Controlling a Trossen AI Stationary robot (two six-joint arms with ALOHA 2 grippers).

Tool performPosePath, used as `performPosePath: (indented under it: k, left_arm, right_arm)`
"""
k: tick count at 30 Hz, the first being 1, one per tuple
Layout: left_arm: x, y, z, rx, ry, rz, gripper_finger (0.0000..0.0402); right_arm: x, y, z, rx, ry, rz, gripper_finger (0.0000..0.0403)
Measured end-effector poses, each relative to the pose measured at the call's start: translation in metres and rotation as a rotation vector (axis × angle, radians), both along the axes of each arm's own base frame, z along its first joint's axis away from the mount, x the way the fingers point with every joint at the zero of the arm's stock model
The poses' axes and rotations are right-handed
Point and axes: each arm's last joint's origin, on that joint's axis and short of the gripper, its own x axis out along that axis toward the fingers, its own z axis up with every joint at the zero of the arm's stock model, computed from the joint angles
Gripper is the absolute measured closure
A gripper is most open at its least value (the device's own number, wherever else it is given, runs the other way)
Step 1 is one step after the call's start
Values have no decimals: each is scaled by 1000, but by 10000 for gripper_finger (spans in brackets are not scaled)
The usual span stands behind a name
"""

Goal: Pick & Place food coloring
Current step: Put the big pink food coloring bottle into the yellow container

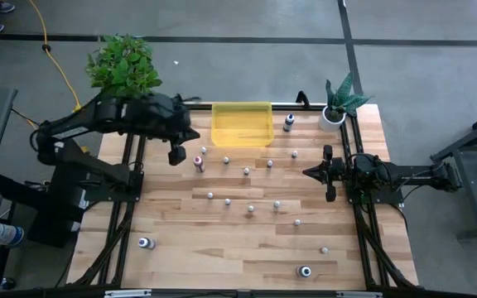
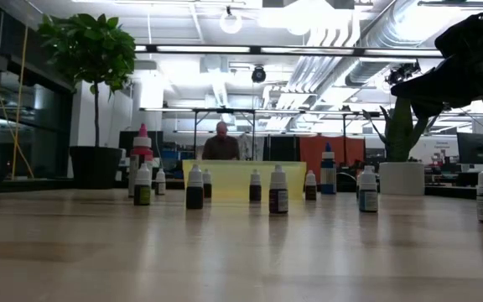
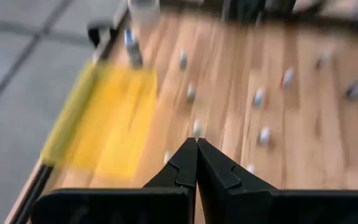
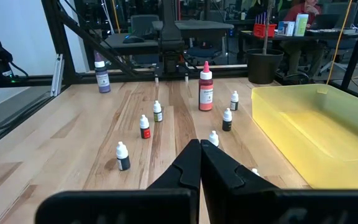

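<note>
From above, the food coloring (image 1: 247, 171) stands as small bottles scattered over the centre of the tabletop (image 1: 180, 240), none yet in the yellow bin (image 1: 242, 124) at the upper middle of the frame, so the sorting appears not to have started. The left gripper (image 1: 175, 155) hangs left of the bin near a pink bottle (image 1: 198, 162), probably lined up for a first pick; the right gripper (image 1: 329, 173) waits at the right edge, below a potted plant (image 1: 335, 106).

At tabletop height, the bottles stand upright in a loose row across mid-frame, pale caps over dark or coloured bodies, the pink one tallest at the left; a person sits far behind.

The left wrist view is blurred; its fingers (image 3: 182, 168) are pressed together, holding nothing, with the bin at the left and bottles beyond.

The right wrist view shows fingers (image 4: 188, 167) likewise clenched and empty, small white-capped bottles ahead, the bin at the right.
</note>
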Motion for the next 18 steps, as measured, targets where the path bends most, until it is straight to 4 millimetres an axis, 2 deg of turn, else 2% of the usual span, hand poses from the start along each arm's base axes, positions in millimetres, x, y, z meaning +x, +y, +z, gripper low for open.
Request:
performPosePath:
  k: [5,12,15,18]
  left_arm:
    - [8,8,-12,-27,219,32,401]
    - [35,19,-52,-74,453,62,395]
    - [47,23,-66,-95,511,62,371]
    - [58,28,-79,-127,562,63,329]
  right_arm:
    - [0,0,0,0,0,0,402]
    - [0,0,0,0,0,0,402]
    - [0,0,0,0,0,0,402]
    - [0,0,0,0,0,0,402]
